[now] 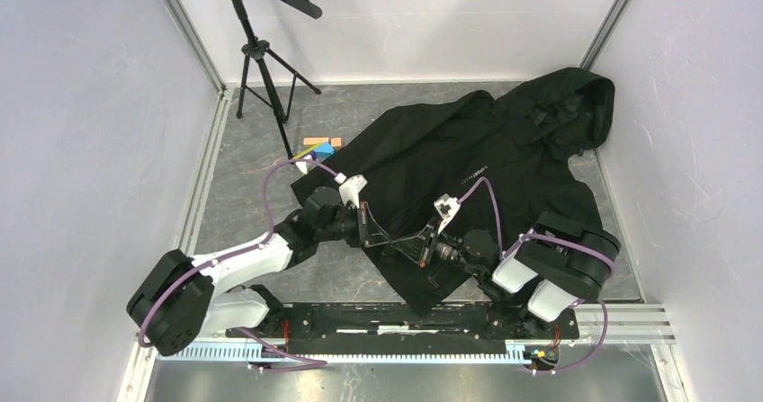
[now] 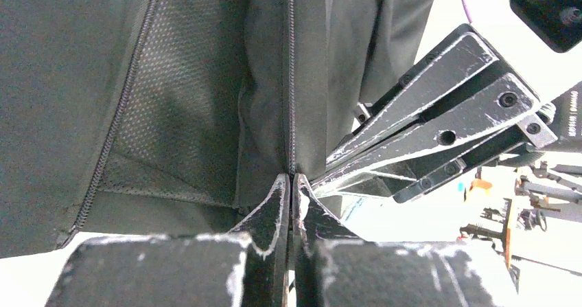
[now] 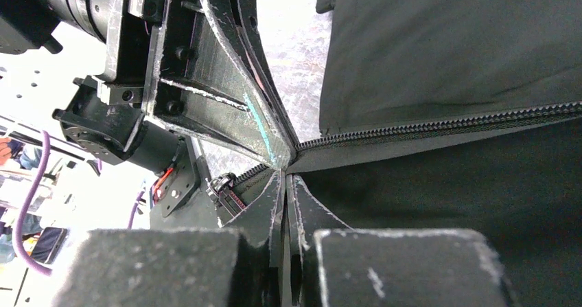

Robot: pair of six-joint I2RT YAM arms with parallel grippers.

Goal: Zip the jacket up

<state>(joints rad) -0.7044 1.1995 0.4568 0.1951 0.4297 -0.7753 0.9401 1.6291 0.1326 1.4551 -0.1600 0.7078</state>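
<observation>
The black jacket lies spread over the grey floor, hood at the far right, hem toward the arms. Both grippers meet at the hem's front edge. My left gripper is shut on the jacket's edge right at the foot of a line of zip teeth. To the left of it, mesh lining shows beside a second zip line. My right gripper is shut on the jacket's edge partway along the zip teeth. A metal zip slider sits just left of its fingertips.
A black tripod stand rises at the far left. Small coloured blocks lie beside the jacket's left sleeve. White walls close in the sides, and the arms' mounting rail runs along the near edge.
</observation>
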